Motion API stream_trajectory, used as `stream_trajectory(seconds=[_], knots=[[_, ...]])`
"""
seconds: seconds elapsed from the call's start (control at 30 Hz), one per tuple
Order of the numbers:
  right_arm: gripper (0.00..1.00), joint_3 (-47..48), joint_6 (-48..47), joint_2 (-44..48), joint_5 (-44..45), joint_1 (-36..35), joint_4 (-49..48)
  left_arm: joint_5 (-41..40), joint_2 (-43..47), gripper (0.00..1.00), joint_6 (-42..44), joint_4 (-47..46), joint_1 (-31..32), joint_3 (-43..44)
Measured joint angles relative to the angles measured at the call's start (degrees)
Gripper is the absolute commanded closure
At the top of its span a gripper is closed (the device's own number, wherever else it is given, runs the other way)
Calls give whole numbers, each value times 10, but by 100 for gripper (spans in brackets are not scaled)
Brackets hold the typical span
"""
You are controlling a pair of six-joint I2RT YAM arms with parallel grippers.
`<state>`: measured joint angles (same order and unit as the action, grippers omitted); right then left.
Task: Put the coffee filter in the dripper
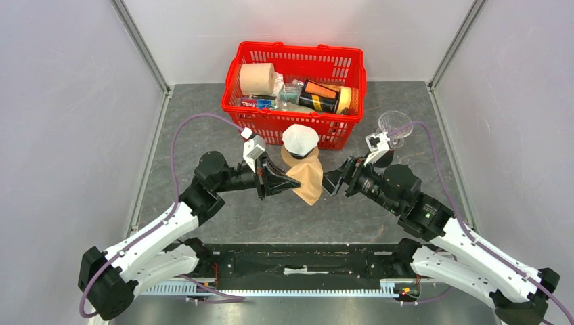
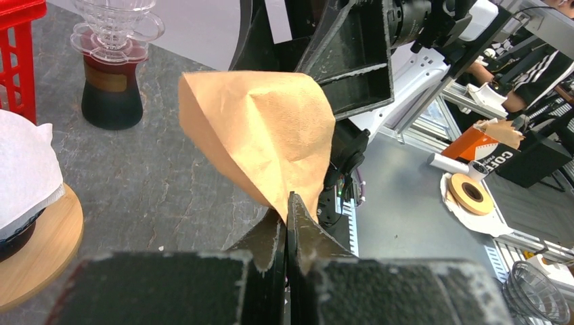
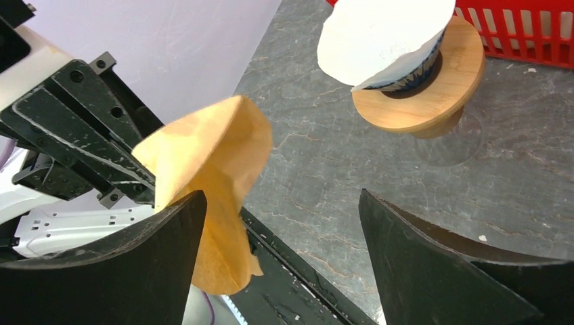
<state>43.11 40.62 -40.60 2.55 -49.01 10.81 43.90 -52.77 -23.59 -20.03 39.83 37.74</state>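
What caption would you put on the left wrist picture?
Left gripper pinching a brown coffee filter, glass dripper standing beyond.

Filter (image 1: 308, 179) between left claw (image 1: 292, 183) and right claw (image 1: 329, 183), before basket (image 1: 292, 49).

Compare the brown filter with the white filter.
Colour: the brown filter is tan, the white filter white. Support: the brown filter hangs in the air, pinched by the left hand; the white filter rests on a dripper on a wooden stand. Shape: the brown filter looks creased and partly flattened; the white filter is spread wide. Both are paper filters.
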Motion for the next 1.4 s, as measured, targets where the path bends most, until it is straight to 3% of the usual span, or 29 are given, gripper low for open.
stream_trajectory(seconds=[0.33, 0.73, 1.1, 1.17, 1.3, 1.4], knots=[[18, -38, 28, 19, -11, 0, -13, 1, 8, 98, 0, -14, 0, -7], [36, -82, 59, -13, -118, 0, -195, 9, 8, 98, 0, -16, 0, -8], [76, -82, 45, -13, -128, 0, -223, 15, 7, 98, 0, -16, 0, -8], [100, -82, 43, -12, -126, 0, -219, 15, 7, 98, 0, -17, 0, -8], [100, -82, 36, -4, -120, 0, -211, 15, 0, 97, 0, -22, 0, -8], [100, -82, 31, -3, -115, 0, -206, 13, -5, 91, -1, -26, 0, -8]])
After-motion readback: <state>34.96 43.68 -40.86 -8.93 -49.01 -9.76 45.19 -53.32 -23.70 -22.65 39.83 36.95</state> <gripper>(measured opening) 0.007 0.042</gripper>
